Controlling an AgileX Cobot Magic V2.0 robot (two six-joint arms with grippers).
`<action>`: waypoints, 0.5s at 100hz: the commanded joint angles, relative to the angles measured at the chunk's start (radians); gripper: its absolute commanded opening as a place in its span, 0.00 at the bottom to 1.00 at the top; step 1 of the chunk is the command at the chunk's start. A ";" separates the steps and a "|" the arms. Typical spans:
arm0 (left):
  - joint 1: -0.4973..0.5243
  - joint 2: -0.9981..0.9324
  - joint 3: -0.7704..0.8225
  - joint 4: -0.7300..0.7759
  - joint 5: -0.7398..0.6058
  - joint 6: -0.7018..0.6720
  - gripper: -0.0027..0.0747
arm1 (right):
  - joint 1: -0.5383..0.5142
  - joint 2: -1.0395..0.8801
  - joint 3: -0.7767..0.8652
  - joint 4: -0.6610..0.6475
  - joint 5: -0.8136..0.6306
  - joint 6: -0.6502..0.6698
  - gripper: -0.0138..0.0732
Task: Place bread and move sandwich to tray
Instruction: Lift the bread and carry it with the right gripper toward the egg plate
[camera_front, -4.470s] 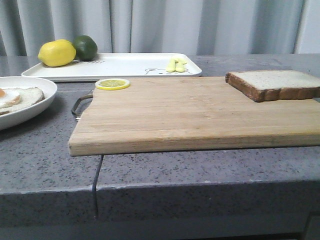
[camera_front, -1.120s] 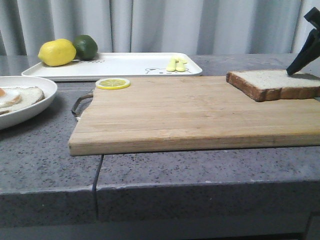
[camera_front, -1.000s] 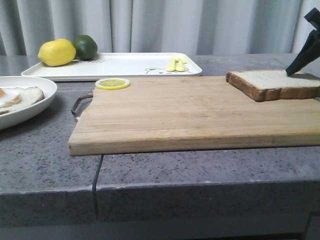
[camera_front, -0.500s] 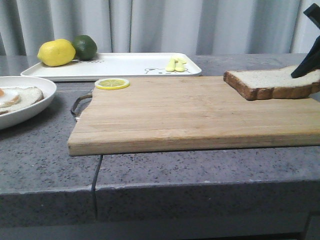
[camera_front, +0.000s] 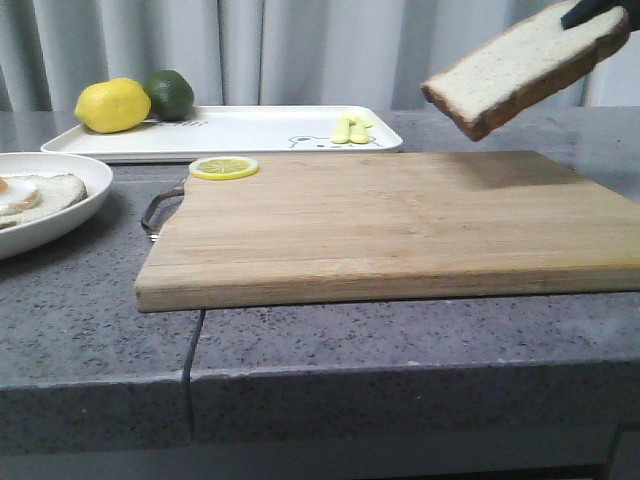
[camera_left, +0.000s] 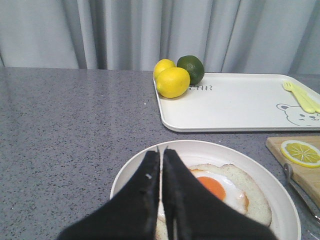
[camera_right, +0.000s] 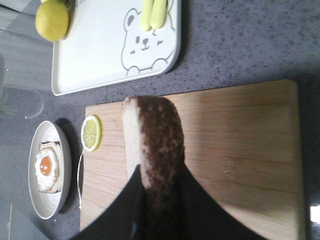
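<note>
Grey pleated curtains hang behind a speckled grey stone tabletop (camera_front: 90, 330). The right tool (camera_right: 159, 197) is clamped on the thick pale bread slice with dark brown crust (camera_front: 520, 68) — it hangs tilted in the air above the far right corner of the pale wooden cutting board (camera_front: 380, 225), clear of it. The left tool (camera_left: 161, 167), fingers pressed together and holding nothing, hovers over the round white plate (camera_left: 135, 167) with the fried-egg bread slice (camera_left: 227, 187) at the tabletop's left edge. The large white rectangular tray with a bear drawing (camera_front: 240, 130) lies along the far edge, carrying a yellow lemon (camera_front: 113, 105) and a dark green lime (camera_front: 172, 94). A lemon slice (camera_front: 224, 167) sits on the board's far left corner.
</note>
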 joint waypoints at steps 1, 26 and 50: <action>0.000 0.012 -0.038 -0.027 -0.074 -0.009 0.01 | 0.048 -0.057 -0.032 0.107 0.013 -0.016 0.09; 0.000 0.012 -0.038 -0.032 -0.075 -0.009 0.01 | 0.309 -0.056 -0.032 0.222 -0.118 -0.016 0.09; 0.000 0.012 -0.038 -0.032 -0.101 -0.009 0.01 | 0.581 -0.026 -0.032 0.311 -0.313 -0.017 0.09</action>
